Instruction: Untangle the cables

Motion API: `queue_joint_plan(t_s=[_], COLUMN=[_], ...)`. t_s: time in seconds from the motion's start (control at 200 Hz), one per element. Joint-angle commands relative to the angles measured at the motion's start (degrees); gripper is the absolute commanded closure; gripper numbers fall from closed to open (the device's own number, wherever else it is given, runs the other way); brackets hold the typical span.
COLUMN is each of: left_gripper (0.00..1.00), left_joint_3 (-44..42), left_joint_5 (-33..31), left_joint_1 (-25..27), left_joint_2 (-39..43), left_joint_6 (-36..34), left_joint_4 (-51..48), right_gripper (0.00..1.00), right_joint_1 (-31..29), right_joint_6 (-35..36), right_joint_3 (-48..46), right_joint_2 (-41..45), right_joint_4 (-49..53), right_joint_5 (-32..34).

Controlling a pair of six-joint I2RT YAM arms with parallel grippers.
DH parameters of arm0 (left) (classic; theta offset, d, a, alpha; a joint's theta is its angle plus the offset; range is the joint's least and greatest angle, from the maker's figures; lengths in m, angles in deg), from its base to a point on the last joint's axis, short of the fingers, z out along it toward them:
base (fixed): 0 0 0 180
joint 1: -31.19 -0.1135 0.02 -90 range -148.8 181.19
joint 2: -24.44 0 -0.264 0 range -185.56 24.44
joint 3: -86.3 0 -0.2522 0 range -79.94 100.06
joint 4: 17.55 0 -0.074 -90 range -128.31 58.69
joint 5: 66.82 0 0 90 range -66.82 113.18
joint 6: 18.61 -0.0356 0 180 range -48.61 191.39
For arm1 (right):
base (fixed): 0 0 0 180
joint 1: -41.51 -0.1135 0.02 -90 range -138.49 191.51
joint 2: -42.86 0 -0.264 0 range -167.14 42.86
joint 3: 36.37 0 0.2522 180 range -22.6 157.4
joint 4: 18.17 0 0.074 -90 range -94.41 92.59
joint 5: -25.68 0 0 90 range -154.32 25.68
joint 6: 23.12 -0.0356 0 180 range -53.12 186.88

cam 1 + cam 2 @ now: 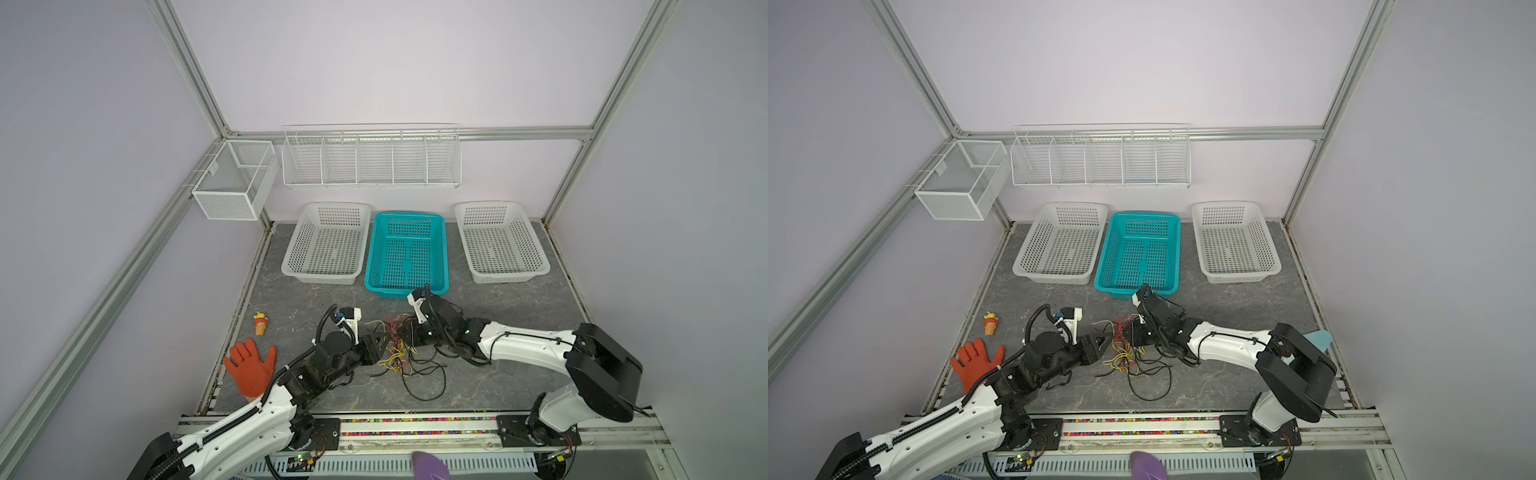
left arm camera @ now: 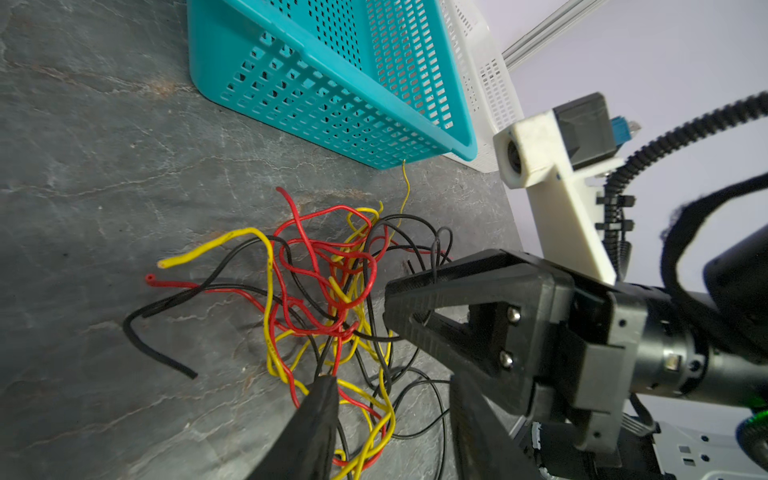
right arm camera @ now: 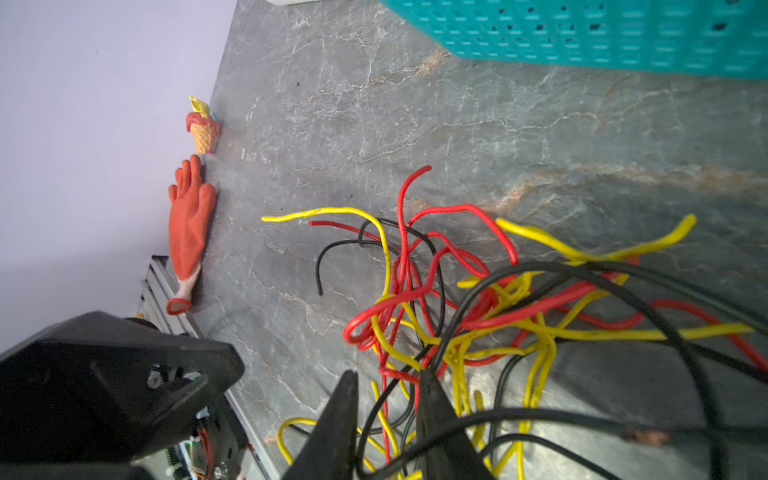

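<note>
Finding the cables (image 1: 395,353) on the table (image 1: 498,384) before the teal basket (image 1: 379,253), we see left gripper (image 2: 390,378) agape, right gripper (image 3: 388,372) narrowly parted astride them.

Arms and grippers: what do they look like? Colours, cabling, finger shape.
The left arm and right arm have white link shells and black joints. A black corrugated hose runs along the left arm. The left gripper and right gripper have black, textured, tapering fingers with triangular cut-outs. Each wrist carries a white camera mount.
</note>
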Motion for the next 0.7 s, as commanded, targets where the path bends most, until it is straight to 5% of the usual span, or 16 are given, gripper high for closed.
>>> queue_joint_plan(t_s=[0.0,0.15,0.695], left_gripper=[0.53,0.48,0.44], left_joint_3=[-0.9,-1.7,1.0], left_joint_5=[-0.5,-0.1,8.0], left_joint_1=[0.3,0.2,0.3], left_joint_2=[-0.1,-2.9,-18.5], left_joint_6=[0.8,1.7,2.7], left_joint_4=[1.0,3.6,16.2], right_gripper=[0.83,0.93,0.93], right_joint_1=[0.1,0.1,-0.4], right_joint_6=[-0.1,2.9,14.8], right_joint_3=[1.2,2.6,18.6], right_joint_2=[1.1,4.9,18.4], right_joint_4=[0.1,4.7,24.9], right_joint_5=[1.2,1.6,-3.8])
